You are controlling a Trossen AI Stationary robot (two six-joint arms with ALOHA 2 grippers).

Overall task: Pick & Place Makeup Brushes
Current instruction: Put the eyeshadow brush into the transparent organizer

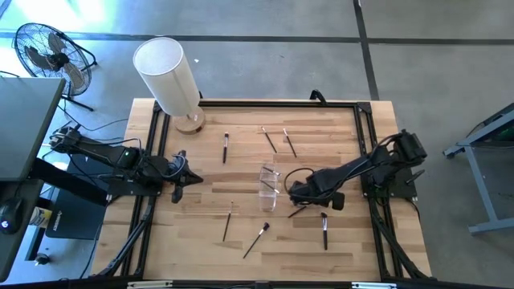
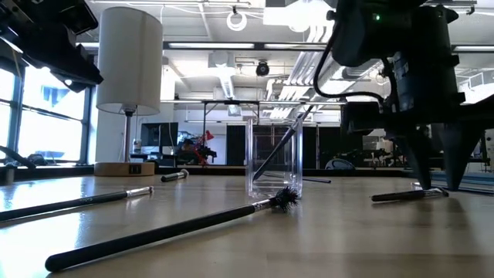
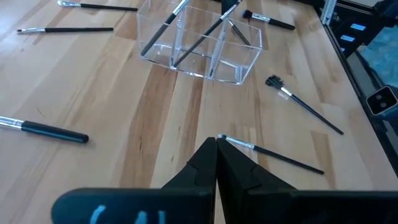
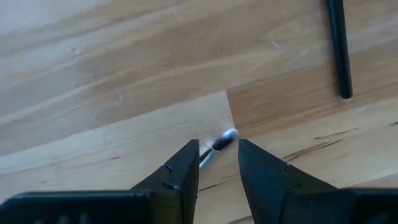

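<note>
Right tool (image 4: 217, 158) low on worktop (image 1: 209, 241), jaws apart, empty | brush (image 4: 216, 147) tip between fingers, shaft running back to 7 o'clock under tool | left tool (image 3: 216, 149) closed, well apart

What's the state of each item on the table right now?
Right tool: open, fingers either side of a small brush lying on the table, by the organizer.
Left tool: shut, empty, at the table's left edge.
Clear organizer: upright, a few brushes leaning inside.
Fan brush: lying flat.
Lamp: upright; lit or not, cannot tell.
</note>
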